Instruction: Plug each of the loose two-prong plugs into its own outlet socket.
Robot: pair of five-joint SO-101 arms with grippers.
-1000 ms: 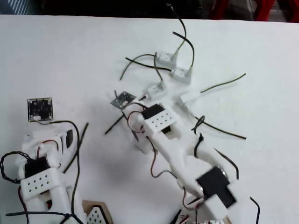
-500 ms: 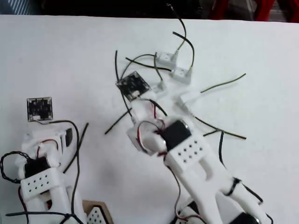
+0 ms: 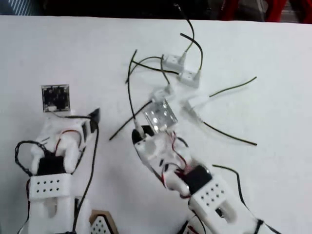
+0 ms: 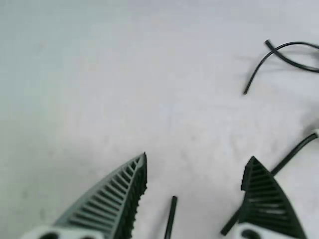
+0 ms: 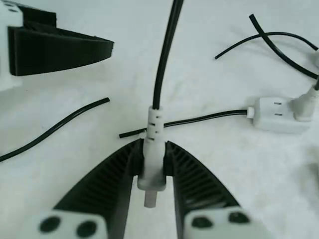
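My right gripper (image 5: 152, 172) is shut on a white two-prong plug (image 5: 151, 149), whose black cord (image 5: 167, 45) runs away from the jaws. In the high view this gripper (image 3: 138, 131) sits at the table's middle, and the plug's cord (image 3: 129, 92) trails toward the back. A white outlet socket (image 5: 274, 114) lies beyond it with another cord end against its far side. Further white socket blocks (image 3: 173, 61) (image 3: 189, 77) (image 3: 161, 93) lie at the back centre. My left gripper (image 4: 194, 167) is open over bare table, left of the right one (image 3: 91, 121).
Loose black and green cords (image 3: 231, 87) lie scattered around the sockets, one (image 3: 229, 135) to the right of my right arm. A white piece with a green cord (image 3: 197, 103) lies right of the sockets. A short black cord end (image 4: 171, 219) lies between my left fingers.
My right arm has drawn back toward the front of the table with the plug, dragging its black cord along. My left arm has advanced toward the back and right.
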